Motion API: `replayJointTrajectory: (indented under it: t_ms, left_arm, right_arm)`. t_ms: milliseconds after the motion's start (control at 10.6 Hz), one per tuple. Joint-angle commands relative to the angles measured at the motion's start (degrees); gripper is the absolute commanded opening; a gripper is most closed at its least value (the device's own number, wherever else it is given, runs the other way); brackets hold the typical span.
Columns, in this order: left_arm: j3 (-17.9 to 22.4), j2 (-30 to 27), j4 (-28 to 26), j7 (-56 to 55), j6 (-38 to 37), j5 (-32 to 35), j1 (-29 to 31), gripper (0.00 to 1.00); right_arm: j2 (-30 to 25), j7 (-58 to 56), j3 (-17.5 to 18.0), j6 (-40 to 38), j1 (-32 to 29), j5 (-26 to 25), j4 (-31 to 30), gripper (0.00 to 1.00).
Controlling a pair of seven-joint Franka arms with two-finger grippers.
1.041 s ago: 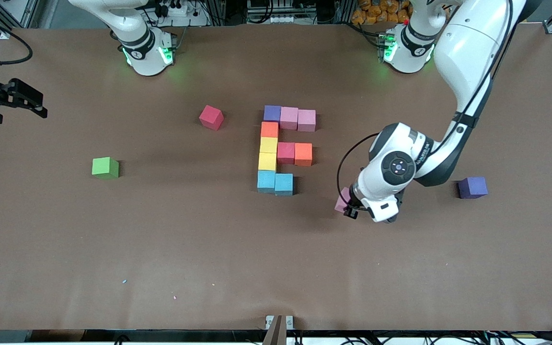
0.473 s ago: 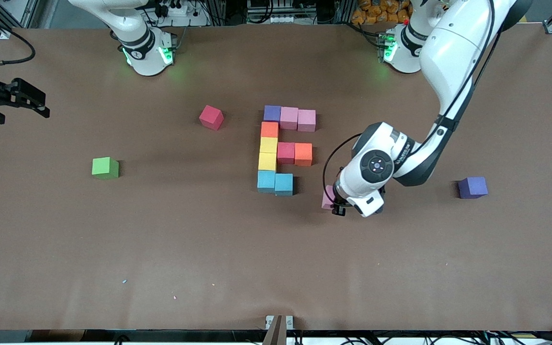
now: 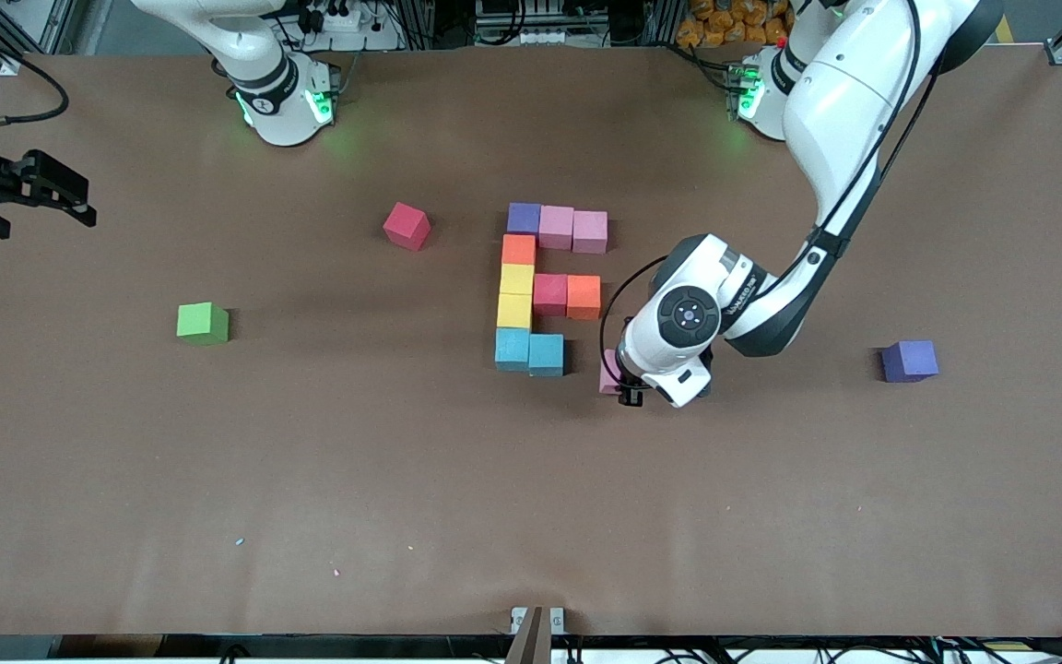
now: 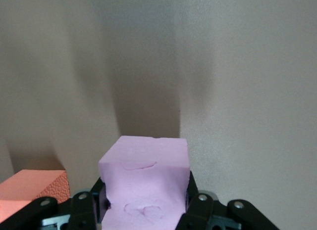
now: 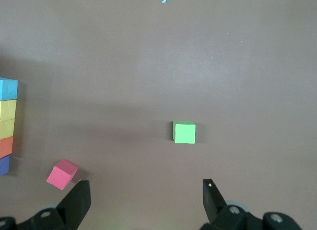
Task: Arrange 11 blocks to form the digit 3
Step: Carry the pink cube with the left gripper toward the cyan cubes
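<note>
Several blocks form a partial digit 3 point(image 3: 531, 286) at mid-table: a purple and two pink in a bar, then a straight bar of orange, two yellow and blue point(image 3: 513, 349). A red block point(image 3: 550, 293) and an orange one point(image 3: 584, 296) make the middle bar. A second blue block point(image 3: 546, 354) starts the bar nearest the front camera. My left gripper point(image 3: 628, 383) point(image 4: 144, 195) is shut on a pink block point(image 3: 610, 372) point(image 4: 146, 165), low over the table beside that blue block. My right gripper point(image 3: 33, 189) point(image 5: 146, 200) waits open at the right arm's end.
A loose red block point(image 3: 407, 226) point(image 5: 62, 174) lies beside the figure toward the right arm's end. A green cube point(image 3: 203, 324) point(image 5: 184, 132) sits farther that way. A loose purple block point(image 3: 909, 361) lies toward the left arm's end. The orange block point(image 4: 29, 188) shows in the left wrist view.
My left gripper has carried the pink block across the table toward the blue end of the figure. The right arm has stayed put.
</note>
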Motion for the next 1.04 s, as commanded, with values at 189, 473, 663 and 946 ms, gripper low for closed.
replayJointTrajectory:
  t_ms: [189, 473, 663, 946]
  left_arm:
    - [0.8, 1.3, 2.2, -3.2, -1.1, -0.8, -2.9, 0.00]
    - [4.6, 1.7, 3.1, -4.2, -1.1, -1.1, -7.1, 0.00]
    - [4.9, 1.7, 3.2, -5.0, -1.1, -1.2, -7.8, 0.00]
    - [4.9, 1.7, 3.2, -7.1, -1.2, -1.3, -8.2, 0.00]
  right_arm:
    - [-0.3, 0.8, 0.3, -1.3, 0.1, -0.1, 0.7, 1.00]
    - [-0.3, 0.8, 0.3, -1.4, 0.1, -0.1, 0.7, 1.00]
    - [-0.3, 0.8, 0.3, -1.4, 0.1, -0.1, 0.7, 1.00]
    - [-0.3, 0.8, 0.3, -1.4, 0.1, -0.1, 0.7, 1.00]
